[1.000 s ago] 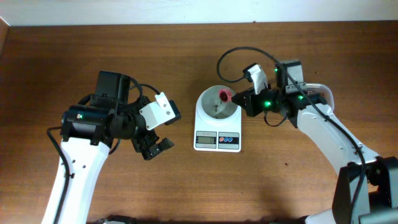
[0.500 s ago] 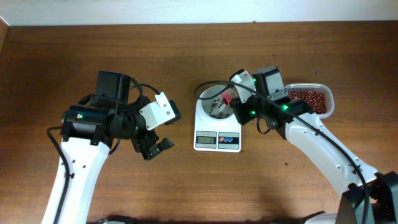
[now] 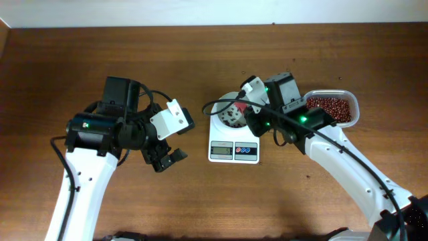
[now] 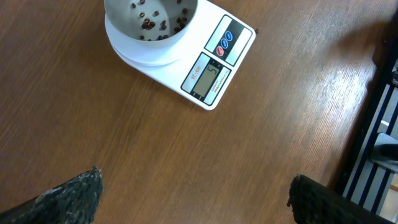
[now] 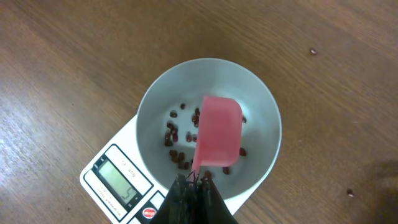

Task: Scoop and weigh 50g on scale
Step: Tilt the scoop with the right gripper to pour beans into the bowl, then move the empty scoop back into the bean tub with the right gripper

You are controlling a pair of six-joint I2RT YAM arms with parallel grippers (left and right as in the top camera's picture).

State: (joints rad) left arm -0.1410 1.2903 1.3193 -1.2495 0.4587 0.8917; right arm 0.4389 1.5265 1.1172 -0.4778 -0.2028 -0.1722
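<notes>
The white scale [image 3: 233,151] stands mid-table with its round bowl [image 3: 215,112] on top, and several red beans [image 5: 177,134] lie in the bowl [image 5: 249,87]. My right gripper [image 5: 194,180] is shut on the handle of a pink scoop [image 5: 217,140], which hangs tilted over the bowl's middle. From overhead, the scoop [image 3: 242,106] shows at the bowl's right side. My left gripper [image 3: 167,159] hovers open and empty left of the scale. In the left wrist view the scale [image 4: 211,62] lies ahead of the wide-apart left gripper [image 4: 196,193].
A clear tub of red beans [image 3: 329,107] sits right of the scale, partly under my right arm. Stray beans [image 5: 313,51] lie on the wood beyond the bowl. The table's dark edge and a rack show at the right of the left wrist view.
My right arm has turned with the scoop, which is still over the bowl, uncovering the tub. More beans show in the bowl. The left arm is still.
</notes>
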